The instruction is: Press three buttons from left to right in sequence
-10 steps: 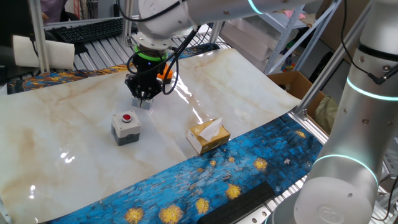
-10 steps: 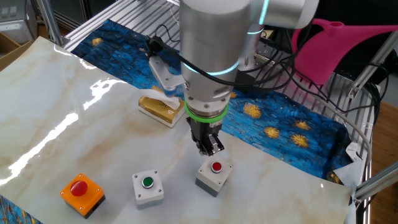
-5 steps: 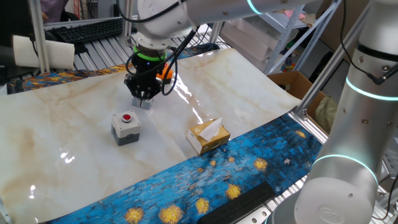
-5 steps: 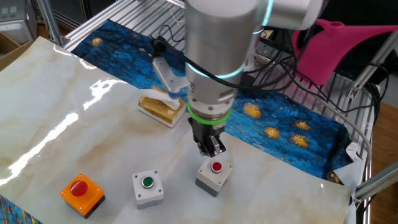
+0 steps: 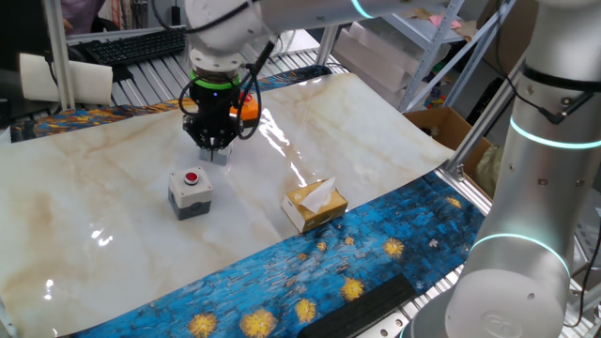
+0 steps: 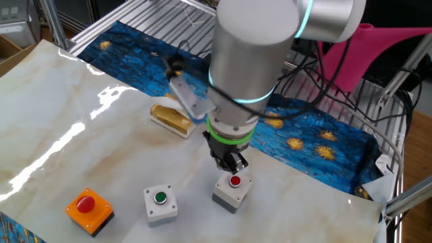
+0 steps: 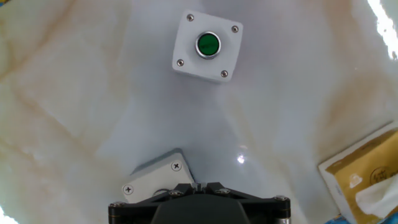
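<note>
Hanging just above the grey box with the red button [image 6: 231, 188], the gripper [image 6: 231, 164] points straight down, and its fingers are together. The grey box with the green button [image 6: 160, 202] sits beside that one on the marble table [image 6: 54, 115], with the orange box [image 6: 88, 209] beyond and a tissue box [image 5: 315, 205] apart.

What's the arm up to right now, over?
Fingers poised just above the grey box with red button, contact unclear. Green button box and orange box wait beyond. Tissue box off to the side.
</note>
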